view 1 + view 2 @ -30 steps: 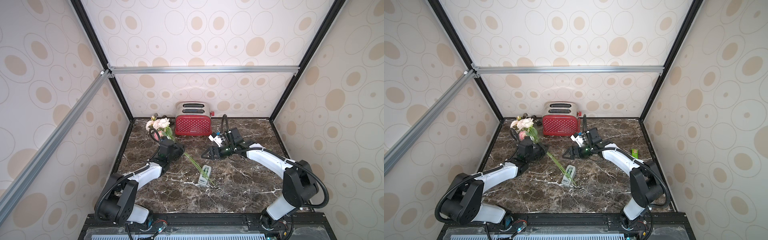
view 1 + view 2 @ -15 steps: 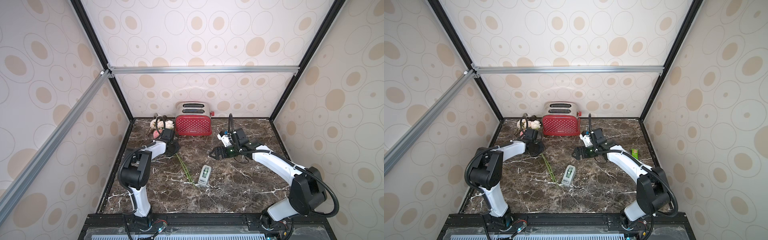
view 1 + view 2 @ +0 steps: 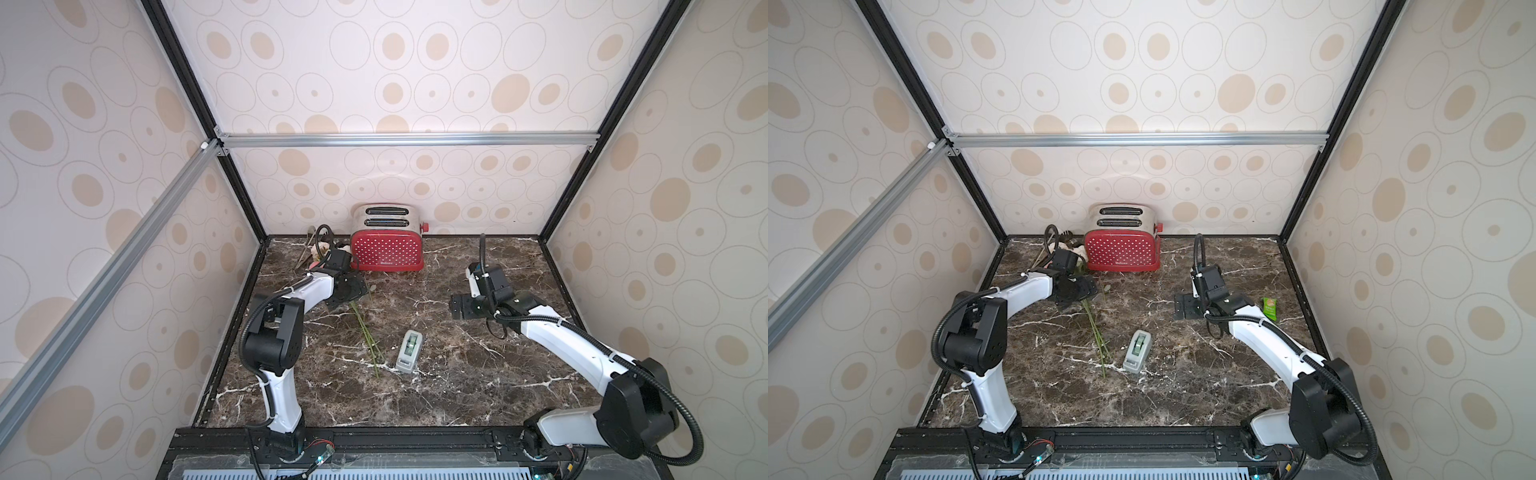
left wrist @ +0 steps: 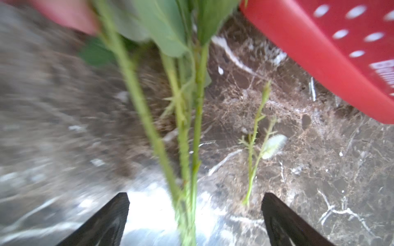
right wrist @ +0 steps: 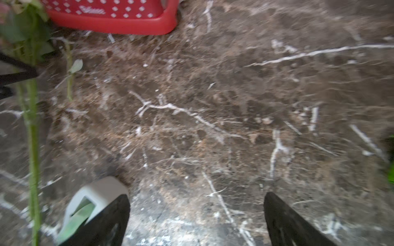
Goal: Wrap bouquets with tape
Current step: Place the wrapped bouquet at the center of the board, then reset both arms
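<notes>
Now that the left gripper [image 4: 195, 198] has let go, the bouquet [image 3: 362, 326] is down on the table [image 3: 478, 374]. Blooms sit at the left end of the toaster [image 3: 386, 253], and the stems run forward from there.

A second ago that gripper was clamped on the stems, holding the bunch up in front of the toaster. Since then it has swung the bunch back toward the toaster and opened. Left wrist view: jaws wide, stems pass between them, neither finger touching.

The right gripper [image 5: 196, 194] is also wide open and empty, off the toaster's right front and further out than before. No change at the tape dispenser [image 3: 409, 351]: well in front of the toaster, just beside the stem tips.

No tape band shows on the stem section in view, and the stems look splayed. One thin sprig [image 4: 254, 149] lies apart, between the bunch and the toaster.

My read: the bundle isn't bound yet. It needs a regrip and a fresh tape pull.
</notes>
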Robot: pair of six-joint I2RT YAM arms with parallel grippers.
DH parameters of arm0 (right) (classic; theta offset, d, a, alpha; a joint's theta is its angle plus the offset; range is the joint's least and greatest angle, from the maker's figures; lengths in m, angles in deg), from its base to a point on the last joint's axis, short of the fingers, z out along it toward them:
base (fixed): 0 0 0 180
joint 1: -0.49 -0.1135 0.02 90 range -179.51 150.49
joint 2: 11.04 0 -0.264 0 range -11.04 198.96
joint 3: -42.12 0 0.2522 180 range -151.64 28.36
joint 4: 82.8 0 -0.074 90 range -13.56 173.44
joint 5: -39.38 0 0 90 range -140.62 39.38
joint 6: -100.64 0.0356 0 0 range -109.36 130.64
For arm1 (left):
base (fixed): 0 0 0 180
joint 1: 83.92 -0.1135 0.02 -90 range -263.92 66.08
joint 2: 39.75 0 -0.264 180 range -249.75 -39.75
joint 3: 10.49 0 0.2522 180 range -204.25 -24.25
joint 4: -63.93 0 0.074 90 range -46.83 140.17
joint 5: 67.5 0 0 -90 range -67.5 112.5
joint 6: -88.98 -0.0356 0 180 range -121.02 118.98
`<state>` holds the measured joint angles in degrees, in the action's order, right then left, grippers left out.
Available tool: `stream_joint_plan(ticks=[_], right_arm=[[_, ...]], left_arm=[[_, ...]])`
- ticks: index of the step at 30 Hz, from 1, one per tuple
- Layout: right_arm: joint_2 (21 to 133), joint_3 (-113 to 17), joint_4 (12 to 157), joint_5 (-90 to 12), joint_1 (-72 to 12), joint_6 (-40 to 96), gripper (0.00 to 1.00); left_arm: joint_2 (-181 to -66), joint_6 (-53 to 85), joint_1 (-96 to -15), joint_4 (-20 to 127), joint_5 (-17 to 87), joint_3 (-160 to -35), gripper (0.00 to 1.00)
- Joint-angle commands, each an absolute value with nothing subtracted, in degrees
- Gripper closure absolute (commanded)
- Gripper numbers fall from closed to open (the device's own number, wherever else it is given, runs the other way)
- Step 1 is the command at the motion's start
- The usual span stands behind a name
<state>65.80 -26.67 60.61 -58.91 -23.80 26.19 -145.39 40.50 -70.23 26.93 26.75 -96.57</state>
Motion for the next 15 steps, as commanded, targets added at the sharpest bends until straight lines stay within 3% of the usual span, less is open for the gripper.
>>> stream_joint_plan(ticks=[1,7,11,15], right_arm=[[63.52,-22.26,68.30,-76.07,-23.37,24.09,0.00],[65.64,-14.54,84.41,-86.84,-21.12,16.02,0.00],[69.81,-12.06,93.25,-90.16,-18.82,12.72,0.00],[72.35,-12.28,94.78,-89.79,-16.42,13.19,0.00]], left_arm=[[-135.31,38.46,-70.56,27.17,12.70,-93.35,0.02],[-117.39,30.74,-71.61,45.61,-10.91,-72.12,0.02],[-110.48,24.45,-73.81,60.29,-16.39,-58.48,0.02],[-107.13,22.53,-75.71,65.00,-15.45,-53.00,0.02]])
